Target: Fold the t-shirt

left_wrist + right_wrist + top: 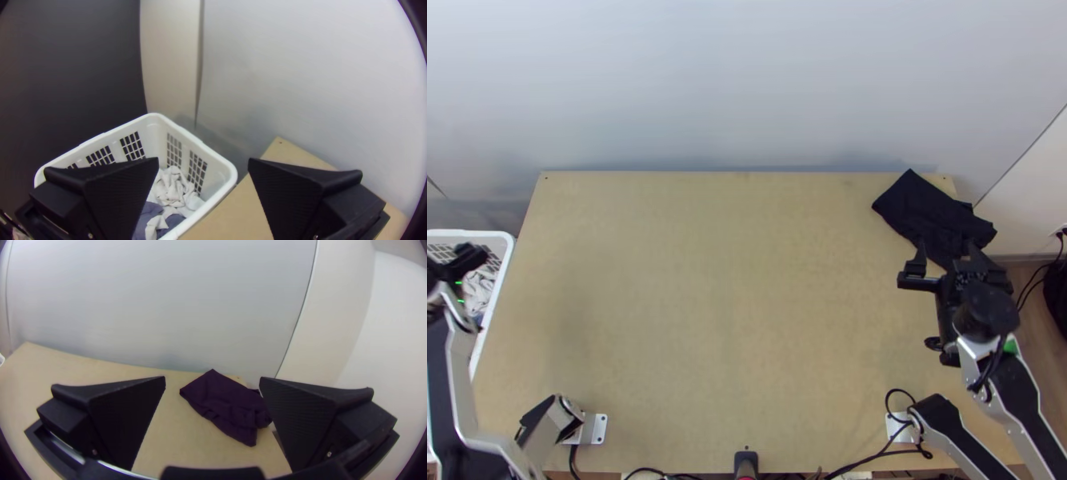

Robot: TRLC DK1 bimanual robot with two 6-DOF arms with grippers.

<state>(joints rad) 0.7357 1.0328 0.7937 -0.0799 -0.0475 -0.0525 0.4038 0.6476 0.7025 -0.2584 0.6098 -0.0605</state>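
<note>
My right gripper (948,248), fingers wide apart, is near the dark t-shirt (917,204), which lies bunched at the far right corner of the surface (731,288), overlapping its right edge. My left gripper (465,258), fingers also spread, is above the white basket (509,240).

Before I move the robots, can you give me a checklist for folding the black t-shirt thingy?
1. Right gripper open: ok.
2. Left gripper open: ok.
3. Left gripper near the black cloth: not ok, it's on the laundry basket's side.
4. Cloth spread flat: not ok, it's bunched up.
5. Cloth all on the table: not ok, it pokes past the right edge.
6. Sleeves found: cannot tell.
</note>
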